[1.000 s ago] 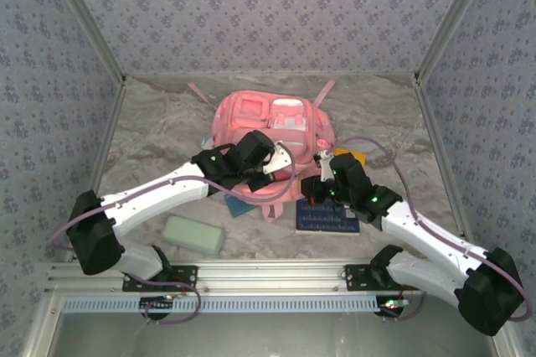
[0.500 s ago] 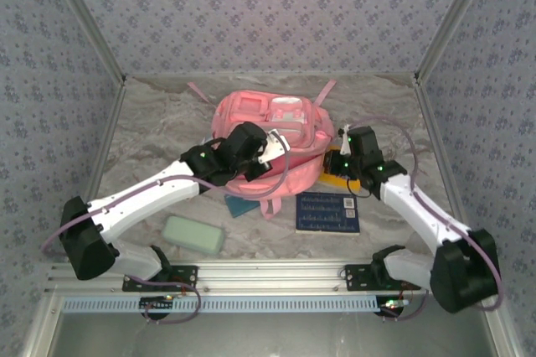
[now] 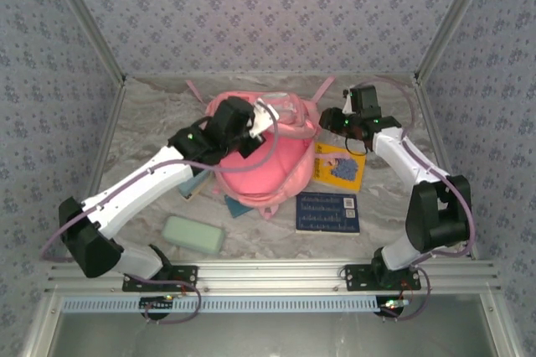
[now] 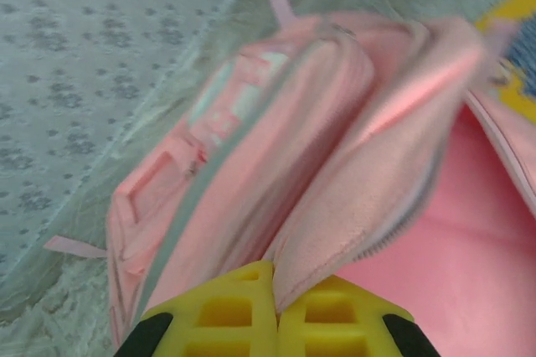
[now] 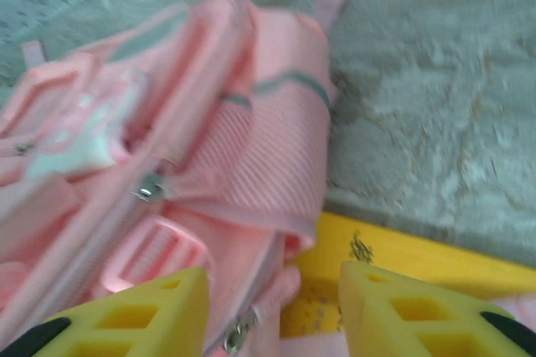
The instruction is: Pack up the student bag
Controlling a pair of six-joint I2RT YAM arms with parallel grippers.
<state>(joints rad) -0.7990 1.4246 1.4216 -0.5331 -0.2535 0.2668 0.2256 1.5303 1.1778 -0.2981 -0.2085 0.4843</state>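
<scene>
Bag (image 3: 264, 164) mid-worktop, nearer far edge, mouth gaping. Left pincer (image 4: 275, 311) clamped on flap edge, lifting it to expose interior for packing. Right pincer (image 5: 272, 307) spread, empty, at bag's right side above yellow book (image 3: 339, 166), probably to grasp that book.

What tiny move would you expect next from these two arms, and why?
Probably the right gripper lowers onto the flat yellow book lying beside the large soft pink backpack. Its fingers stand apart and empty, with that book just ahead of them, while the left gripper pinches the backpack's flap, holding the main pocket open.
</scene>
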